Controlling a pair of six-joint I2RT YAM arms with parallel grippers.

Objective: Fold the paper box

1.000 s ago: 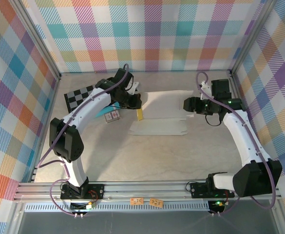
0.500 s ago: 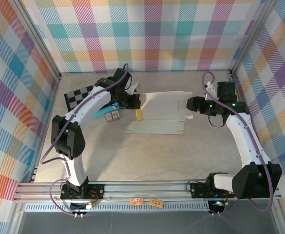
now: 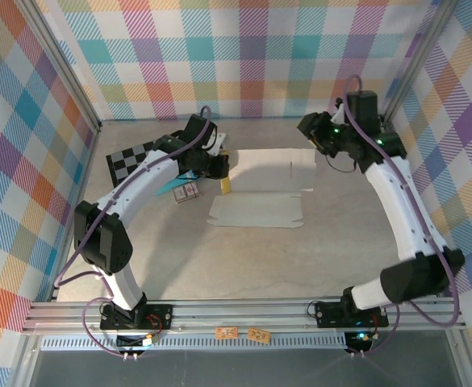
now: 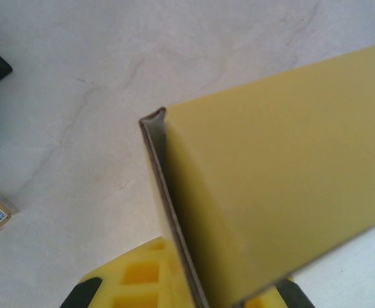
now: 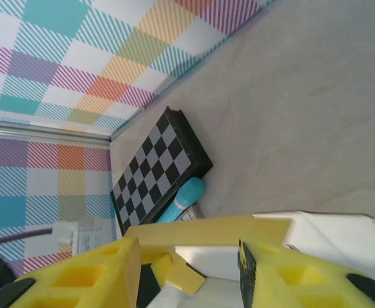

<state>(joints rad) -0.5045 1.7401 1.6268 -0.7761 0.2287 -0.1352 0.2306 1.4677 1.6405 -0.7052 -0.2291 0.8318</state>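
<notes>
Paper box (image 3: 256, 211) lies unfolded at the middle of the worktop (image 3: 219, 258). Left gripper (image 3: 223, 171) is clamped on its raised yellow left flap. Farther back, right gripper (image 3: 310, 129) hovers above the far right corner, jaws apart, empty.

Paper box (image 3: 261, 181): whitish die-cut sheet, mostly flat, w/ left flap upright.
</notes>
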